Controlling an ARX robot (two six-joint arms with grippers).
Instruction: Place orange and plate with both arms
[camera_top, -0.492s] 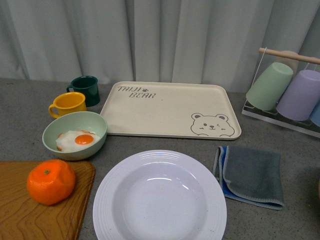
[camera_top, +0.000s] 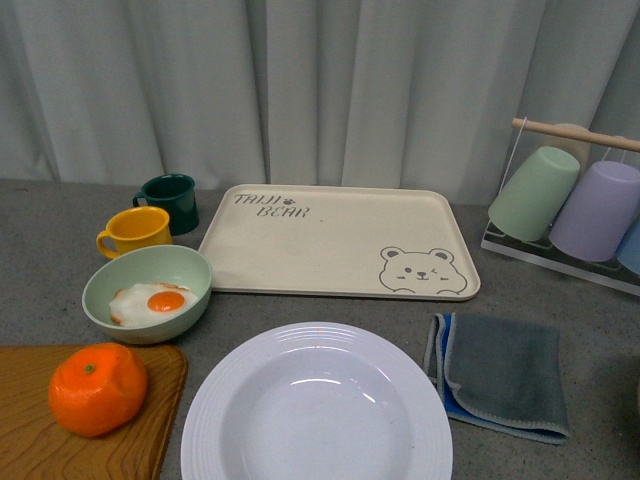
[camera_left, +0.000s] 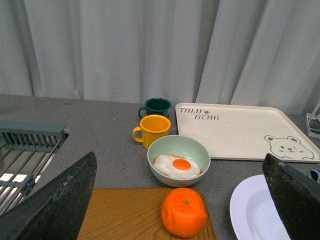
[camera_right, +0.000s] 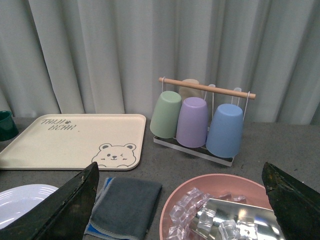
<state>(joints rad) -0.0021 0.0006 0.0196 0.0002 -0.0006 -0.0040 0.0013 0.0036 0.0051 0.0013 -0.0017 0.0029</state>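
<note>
The orange (camera_top: 97, 389) sits on a wooden board (camera_top: 60, 445) at the front left; it also shows in the left wrist view (camera_left: 184, 212). The white ridged plate (camera_top: 220, 420) lies empty at the front middle, and its edge shows in the left wrist view (camera_left: 245, 210) and the right wrist view (camera_right: 20, 197). My left gripper (camera_left: 182, 200) is open and raised, with the orange lower down on the board. My right gripper (camera_right: 180, 200) is open above a pink bowl, away from the plate. Neither arm shows in the front view.
A cream bear tray (camera_top: 340, 240) lies at the back middle. A pale green bowl with a fried egg (camera_top: 148, 295), a yellow mug (camera_top: 135, 230) and a green mug (camera_top: 168, 198) stand at left. A grey cloth (camera_top: 500, 375), a cup rack (camera_top: 570, 200) and a pink bowl of ice (camera_right: 220, 210) are at right.
The front view has shifted: everything sits slightly lower in the frame than before. No object has moved on the table.
</note>
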